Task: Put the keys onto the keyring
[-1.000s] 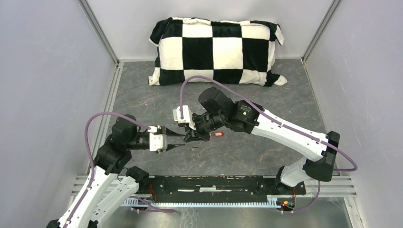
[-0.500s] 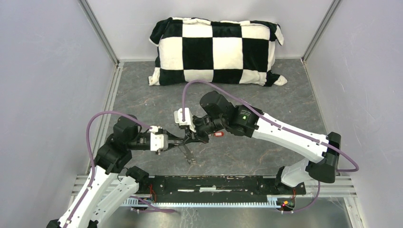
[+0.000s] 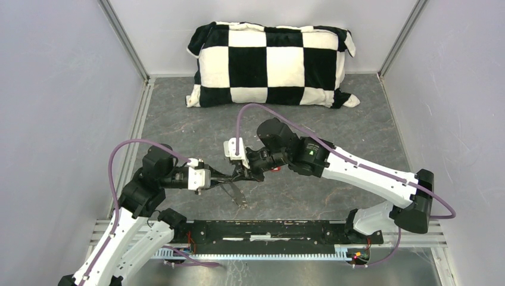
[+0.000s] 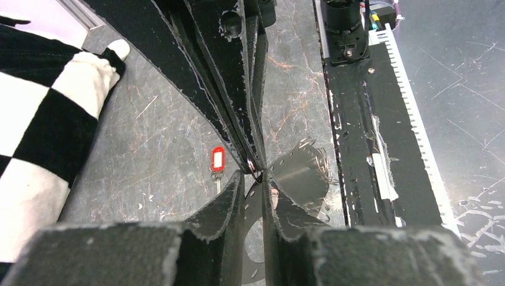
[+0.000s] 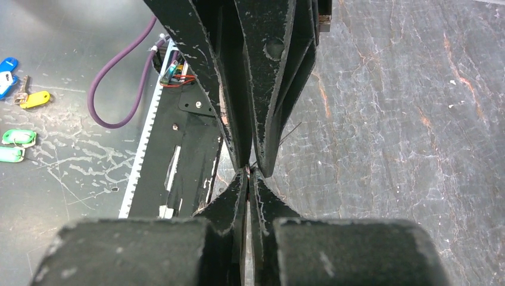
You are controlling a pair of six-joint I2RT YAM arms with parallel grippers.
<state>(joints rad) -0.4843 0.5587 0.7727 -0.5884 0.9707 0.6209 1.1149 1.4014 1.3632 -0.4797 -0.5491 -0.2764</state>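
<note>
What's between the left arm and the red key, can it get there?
Probably not directly. The red key lies bare on the table, but the right fingers meet the left fingers tip to tip, blocking the straight path.

Overhead; wrist views (close) seemingly opposed.

pale lilac walls, grey marbled tabletop, checkered pillow (black-and-white) at back

Right fingers closed on thin keyring, tip-to-tip with left fingers.
</note>
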